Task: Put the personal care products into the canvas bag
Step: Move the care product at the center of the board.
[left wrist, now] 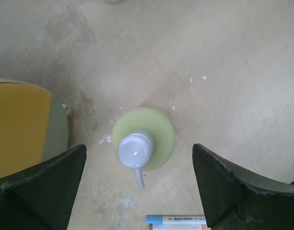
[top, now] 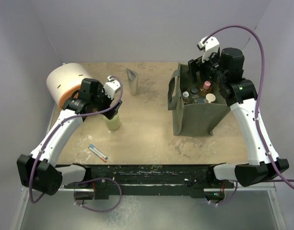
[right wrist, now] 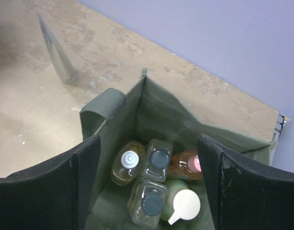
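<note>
Tan bench (top: 151, 139). Left tool (left wrist: 138, 148) spread, hovering over upright pale green bottle (left wrist: 158, 132), no contact. Judgement: drop centred, pinch body below cap. Canvas bag (top: 194, 120) far right, bottles (right wrist: 151, 165) inside; right tool (right wrist: 149, 139) spread above it.

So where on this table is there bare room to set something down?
The widest bare patch lies between the green bottle and the bag, nearer than the tube. Another runs along the near edge, from the pen to the right. The bag's floor is packed with bottles. The box fills the far-left corner.
</note>
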`<state>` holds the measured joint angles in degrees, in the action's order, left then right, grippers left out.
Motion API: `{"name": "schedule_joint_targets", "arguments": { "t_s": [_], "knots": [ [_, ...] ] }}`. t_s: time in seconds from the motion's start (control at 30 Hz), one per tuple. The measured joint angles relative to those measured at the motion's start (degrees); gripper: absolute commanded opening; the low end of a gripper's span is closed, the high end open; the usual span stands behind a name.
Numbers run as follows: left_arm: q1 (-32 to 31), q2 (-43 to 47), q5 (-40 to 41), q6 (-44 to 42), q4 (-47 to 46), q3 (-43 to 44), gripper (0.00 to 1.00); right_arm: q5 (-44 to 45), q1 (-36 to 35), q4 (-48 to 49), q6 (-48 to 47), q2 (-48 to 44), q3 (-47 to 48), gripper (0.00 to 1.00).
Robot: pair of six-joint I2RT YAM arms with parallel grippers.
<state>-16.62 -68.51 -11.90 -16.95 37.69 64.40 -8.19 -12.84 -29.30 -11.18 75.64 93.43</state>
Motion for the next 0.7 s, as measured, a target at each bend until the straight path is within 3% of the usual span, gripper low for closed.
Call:
{"name": "schedule_joint_targets", "arguments": {
  "t_s": [0.33, 0.53, 0.7],
  "knots": [
    [-0.1, -11.3, 0.7, -0.5, 5.3, 2.5, 0.50, -0.3, -1.0, -2.1, -1.0, -0.2, 0.0, 0.82],
    [-1.5, -13.1, 0.5, -0.8, 6.7, 4.4, 0.12, -0.3, -1.1, -2.9, -1.3, -1.5, -0.2, 0.82],
    [-4.8, -13.6, -2.3, -3.3, 7.8, 5.0, 0.07, -2.5, -1.2, -3.1, -1.8, -2.6, -0.2, 0.82]
  ]
}}
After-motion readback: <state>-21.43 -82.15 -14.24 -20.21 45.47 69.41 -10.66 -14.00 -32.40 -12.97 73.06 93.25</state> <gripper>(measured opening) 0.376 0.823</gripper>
